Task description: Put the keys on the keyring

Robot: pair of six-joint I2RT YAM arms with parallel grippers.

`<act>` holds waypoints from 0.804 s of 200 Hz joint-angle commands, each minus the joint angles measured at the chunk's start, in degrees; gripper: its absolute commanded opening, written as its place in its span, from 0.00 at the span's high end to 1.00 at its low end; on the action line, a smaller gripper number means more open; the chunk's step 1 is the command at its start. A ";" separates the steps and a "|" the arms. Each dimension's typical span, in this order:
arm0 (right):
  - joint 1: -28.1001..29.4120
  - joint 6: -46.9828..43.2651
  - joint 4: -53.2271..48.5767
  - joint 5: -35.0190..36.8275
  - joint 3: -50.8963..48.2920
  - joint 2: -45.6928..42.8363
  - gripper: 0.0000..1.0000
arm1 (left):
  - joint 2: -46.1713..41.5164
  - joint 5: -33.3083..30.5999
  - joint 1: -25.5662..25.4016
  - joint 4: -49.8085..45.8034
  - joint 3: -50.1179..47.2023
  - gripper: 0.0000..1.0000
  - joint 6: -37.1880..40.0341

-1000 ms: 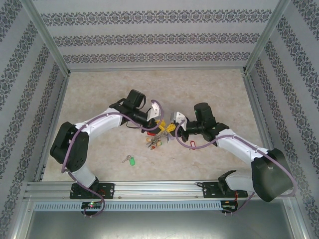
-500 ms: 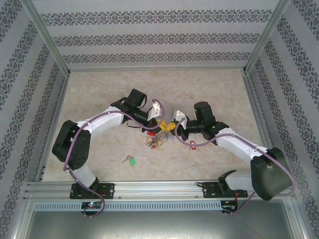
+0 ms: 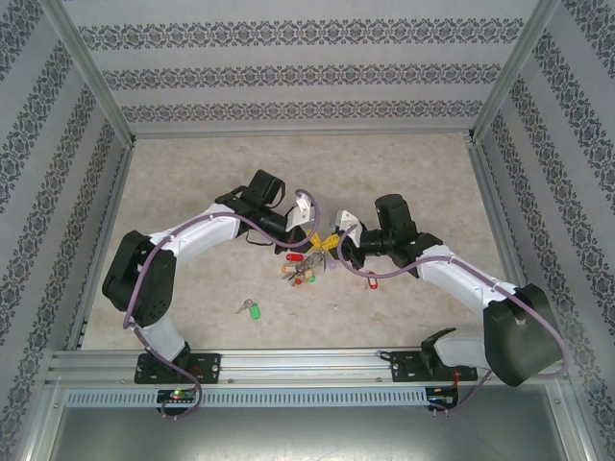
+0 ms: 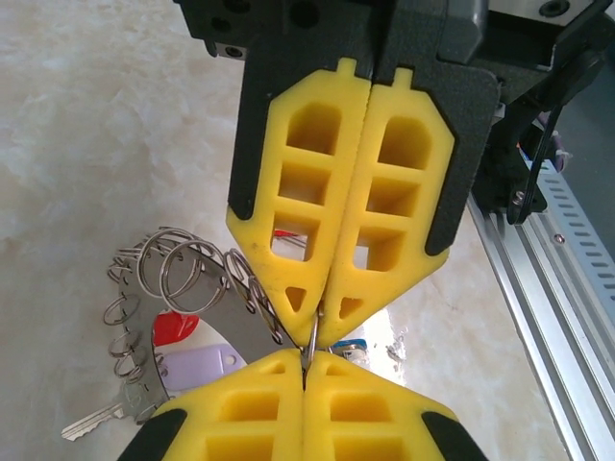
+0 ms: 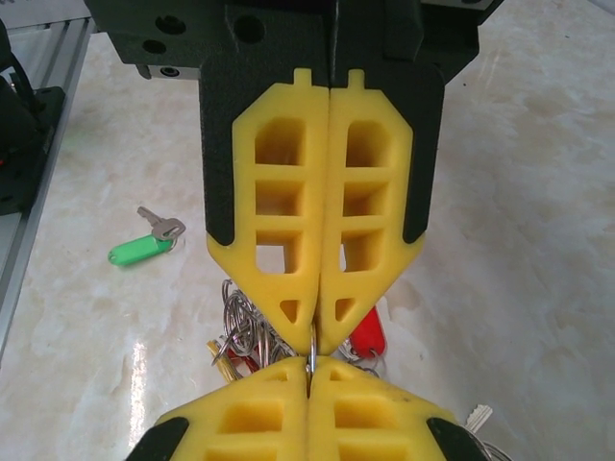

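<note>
**Both hands pinch the keyring**

The left hand (image 4: 319, 322) and the right hand (image 5: 313, 331) meet tip to tip over the middle of the bench (image 3: 192, 173). Each is closed tight on the thin metal of the keyring (image 4: 245, 331), whose small rings and coloured tags fan out beside the fingers. The green-tagged key (image 3: 252, 308) lies alone on the bench, well apart, toward the arm bases. The red-tagged key (image 3: 369, 279) lies near the right hand.

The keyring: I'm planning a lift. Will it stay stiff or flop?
The keyring looks like a flat metal band, so probably stiff. Its loose small rings and tagged keys would likely dangle and swing.
</note>
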 commanded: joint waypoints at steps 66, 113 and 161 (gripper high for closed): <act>-0.49 -0.28 2.37 4.77 -4.99 -8.22 0.81 | -3.60 -0.33 0.33 20.31 -6.21 1.00 -15.23; -1.37 5.98 4.82 7.41 -6.78 -9.07 0.74 | -4.24 -4.28 0.42 34.62 -10.06 1.00 -28.62; -1.44 7.26 8.46 9.66 -6.85 -6.75 0.63 | -4.95 -3.25 0.37 38.20 -11.31 1.00 -31.40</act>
